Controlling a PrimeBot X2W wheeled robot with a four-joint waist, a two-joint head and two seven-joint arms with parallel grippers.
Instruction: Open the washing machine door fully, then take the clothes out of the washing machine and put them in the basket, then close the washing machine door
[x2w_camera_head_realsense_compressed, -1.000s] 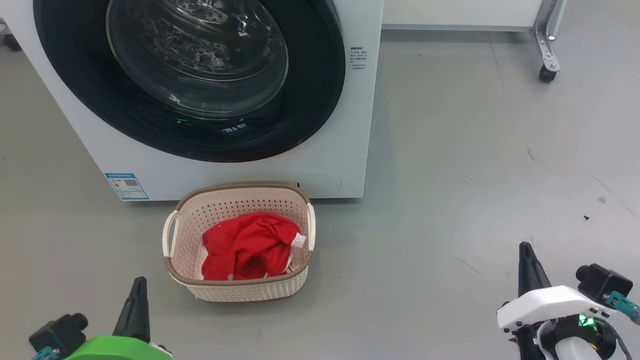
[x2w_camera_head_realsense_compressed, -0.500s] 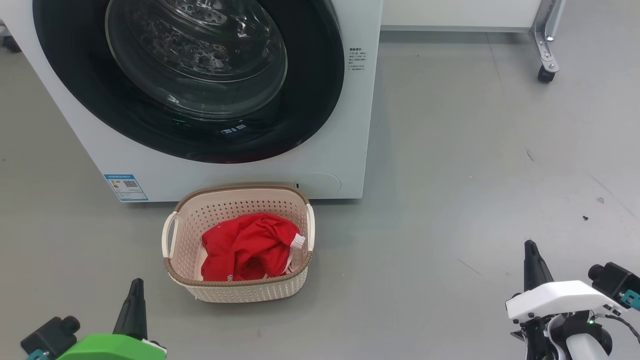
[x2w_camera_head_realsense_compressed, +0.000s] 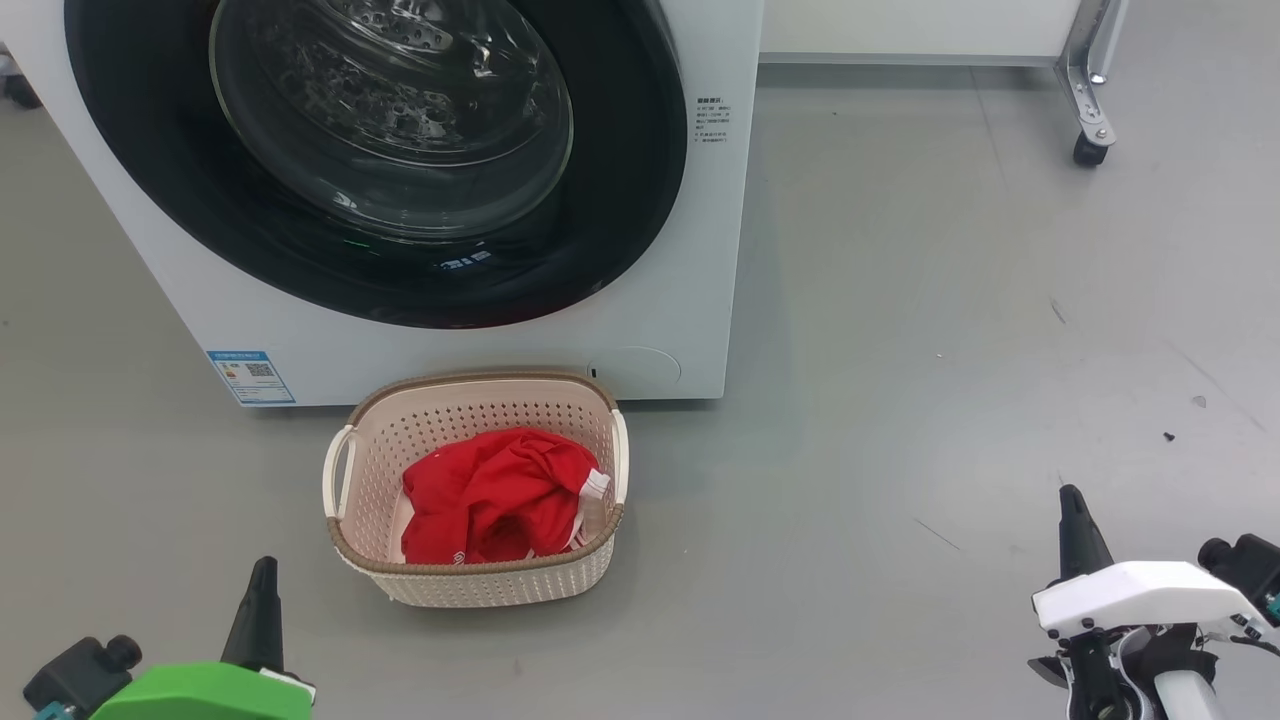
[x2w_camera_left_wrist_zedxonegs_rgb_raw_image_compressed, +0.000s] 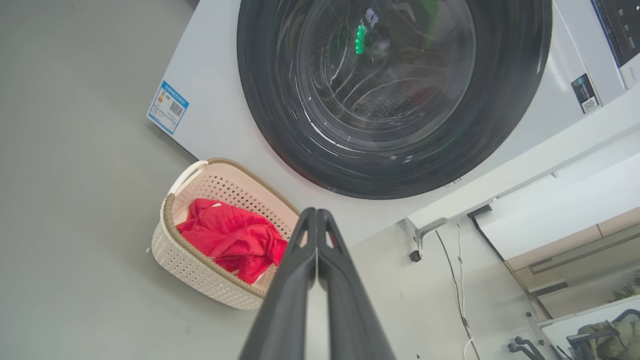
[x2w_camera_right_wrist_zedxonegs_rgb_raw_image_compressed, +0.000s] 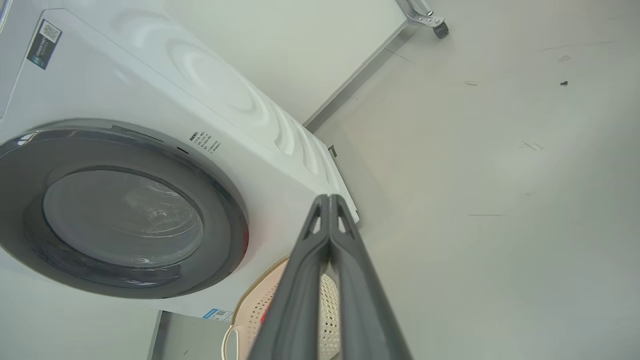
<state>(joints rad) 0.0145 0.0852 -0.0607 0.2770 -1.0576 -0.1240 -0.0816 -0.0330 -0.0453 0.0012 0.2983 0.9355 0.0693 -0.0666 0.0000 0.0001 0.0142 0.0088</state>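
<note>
The white washing machine (x2w_camera_head_realsense_compressed: 690, 300) stands ahead with its round black-rimmed door (x2w_camera_head_realsense_compressed: 640, 200) lying flat against the front, shut; the door (x2w_camera_left_wrist_zedxonegs_rgb_raw_image_compressed: 510, 100) and machine (x2w_camera_right_wrist_zedxonegs_rgb_raw_image_compressed: 150, 75) show the same in both wrist views. Red clothes (x2w_camera_head_realsense_compressed: 495, 495) lie in the cream basket (x2w_camera_head_realsense_compressed: 480, 385) on the floor just before the machine; clothes (x2w_camera_left_wrist_zedxonegs_rgb_raw_image_compressed: 227, 237) and basket (x2w_camera_left_wrist_zedxonegs_rgb_raw_image_compressed: 200, 272) appear again from the left wrist. My left gripper (x2w_camera_head_realsense_compressed: 263, 570) is low at the lower left, shut and empty (x2w_camera_left_wrist_zedxonegs_rgb_raw_image_compressed: 317, 212). My right gripper (x2w_camera_head_realsense_compressed: 1071, 497) is at the lower right, shut and empty (x2w_camera_right_wrist_zedxonegs_rgb_raw_image_compressed: 329, 199).
Grey floor (x2w_camera_head_realsense_compressed: 950, 350) spreads wide to the right of the machine. A white frame on a castor wheel (x2w_camera_head_realsense_compressed: 1087, 150) stands at the back right. Small dark specks (x2w_camera_head_realsense_compressed: 1168, 436) lie on the floor near the right gripper.
Both grippers have hardly moved, the right one drifting slightly right. Basket, clothes and door stay as they were.
</note>
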